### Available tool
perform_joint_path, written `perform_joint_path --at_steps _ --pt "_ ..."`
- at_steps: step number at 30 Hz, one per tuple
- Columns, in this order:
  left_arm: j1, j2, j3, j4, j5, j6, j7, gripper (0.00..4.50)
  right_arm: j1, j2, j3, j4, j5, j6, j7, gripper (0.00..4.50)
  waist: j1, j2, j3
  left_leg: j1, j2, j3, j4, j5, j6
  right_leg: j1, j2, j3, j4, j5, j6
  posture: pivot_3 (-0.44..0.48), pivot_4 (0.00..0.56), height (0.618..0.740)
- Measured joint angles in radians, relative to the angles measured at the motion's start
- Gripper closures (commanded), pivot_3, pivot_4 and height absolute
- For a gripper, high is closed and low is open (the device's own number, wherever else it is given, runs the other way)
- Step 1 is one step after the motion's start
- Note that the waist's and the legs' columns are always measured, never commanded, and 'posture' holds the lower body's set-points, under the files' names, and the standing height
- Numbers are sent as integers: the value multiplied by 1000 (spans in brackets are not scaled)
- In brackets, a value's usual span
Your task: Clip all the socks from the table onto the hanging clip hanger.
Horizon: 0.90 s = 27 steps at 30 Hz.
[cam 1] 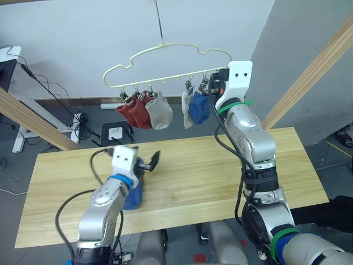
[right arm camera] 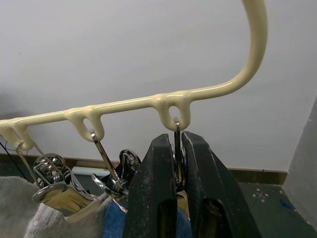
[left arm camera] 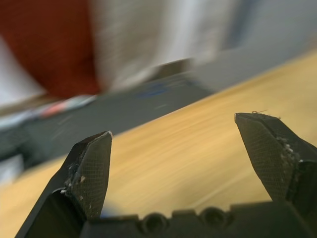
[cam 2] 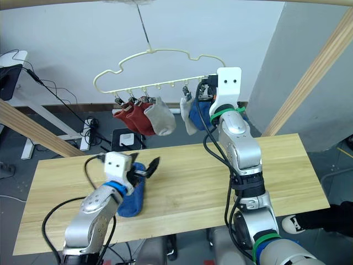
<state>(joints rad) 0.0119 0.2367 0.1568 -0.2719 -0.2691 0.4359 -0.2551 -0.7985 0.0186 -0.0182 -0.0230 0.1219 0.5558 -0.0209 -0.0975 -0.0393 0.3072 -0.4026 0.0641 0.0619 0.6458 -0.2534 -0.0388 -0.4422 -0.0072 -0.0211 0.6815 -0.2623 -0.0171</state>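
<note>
Socks mostly hang on the clip hanger (cam 1: pixel 165 52) already: two red, two grey, one blue. One blue sock (cam 2: pixel 132 200) lies on the surface (cam 1: pixel 193 182) at 7 o'clock. Left gripper (cam 2: pixel 144 168) gapes wide, empty. Right gripper (right arm camera: pixel 178 163) squeezes the end clip (right arm camera: pixel 176 144).

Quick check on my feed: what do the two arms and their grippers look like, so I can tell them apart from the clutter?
Both arms are silver-grey metal segments with black joints and loose black cables. Each wrist carries a white camera block with two dark holes. The left gripper and right gripper have black wedge fingers. Left wrist has a blue band, right a green one.
</note>
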Motion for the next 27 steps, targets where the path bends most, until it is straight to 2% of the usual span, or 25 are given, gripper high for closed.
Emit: perform_joint_path --at_steps 2,8,18,21,27 --pt "26 2 31 13 9 11 30 63 0 -2 0 0 0 0 3 4500 1 0 0 0 0 0 0 0 0 0 0 0 0 0 0 -173 303 740" --pt "42 10 20 94 43 12 36 63 -1 -2 3 5 1 2 21 4500 2 0 0 0 0 1 0 0 0 0 0 0 -1 0 0 -172 306 740" --pt "-50 -1 9 275 90 -31 76 63 -1 -2 4 18 2 10 40 4500 5 0 0 0 0 2 -1 0 0 0 0 1 -1 0 0 -188 302 740" --pt "-57 -2 9 279 87 -24 68 680 -1 -2 5 18 1 21 41 4500 6 0 0 1 0 2 -1 0 0 0 0 1 0 0 0 -188 300 740" --pt "-40 -2 9 267 71 -11 47 2476 -1 -1 5 18 2 23 41 4500 6 0 0 1 0 2 -1 0 0 0 0 1 0 0 0 -183 297 740"
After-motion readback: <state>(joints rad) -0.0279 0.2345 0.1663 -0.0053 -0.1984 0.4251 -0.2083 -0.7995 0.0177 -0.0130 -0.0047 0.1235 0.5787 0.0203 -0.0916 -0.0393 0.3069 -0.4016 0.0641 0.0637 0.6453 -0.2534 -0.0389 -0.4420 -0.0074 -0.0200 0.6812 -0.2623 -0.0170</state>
